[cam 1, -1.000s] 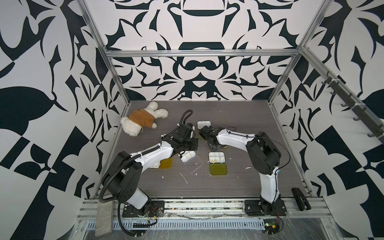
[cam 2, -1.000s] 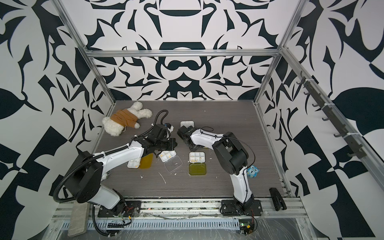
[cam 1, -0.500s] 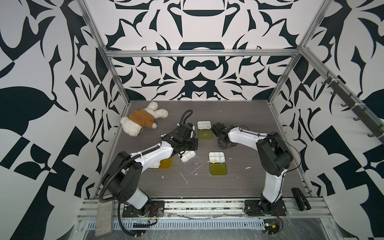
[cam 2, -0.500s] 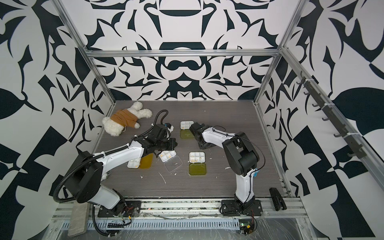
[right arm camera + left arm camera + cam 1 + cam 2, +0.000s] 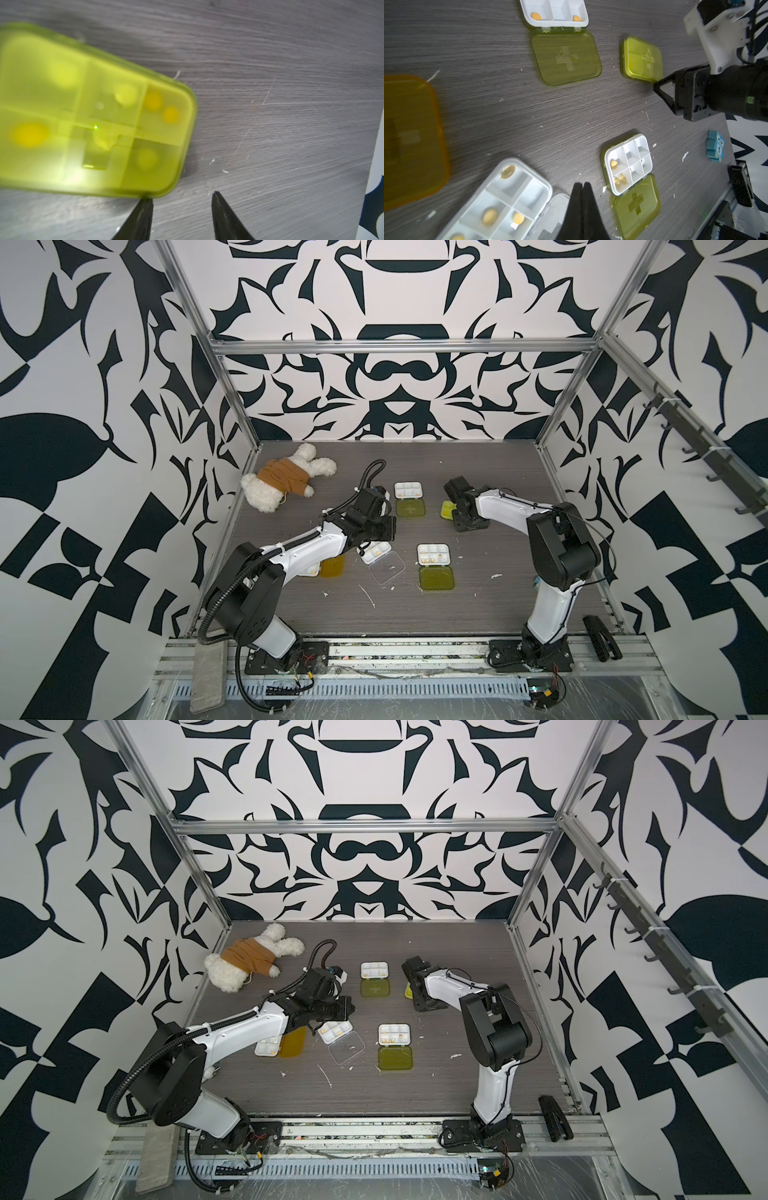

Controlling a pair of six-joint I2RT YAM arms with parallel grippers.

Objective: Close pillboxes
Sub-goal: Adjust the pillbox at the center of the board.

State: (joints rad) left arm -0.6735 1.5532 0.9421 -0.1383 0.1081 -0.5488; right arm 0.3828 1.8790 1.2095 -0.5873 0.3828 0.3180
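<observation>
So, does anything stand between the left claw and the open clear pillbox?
Nothing visible does. In the left wrist view the shut left claw hangs just by the clear pillbox, at the edge of its opened lid. The front yellow-green pillbox and the amber lid show around them.

Pillboxes: one shut, four open.
Closed yellow-green translucent pillbox lies flat; rear yellow-green pillbox, front yellow-green pillbox, clear pillbox and amber pillbox lie open-lidded.

Walls of bold black-and-white swirls close in on three sides — leaf-like shapes, evenly lit. Aluminium frame bars run up the corners and across the back. The table is dark grey wood grain, flecked with white scraps. A rail of dark hooks lines the right-hand wall.
</observation>
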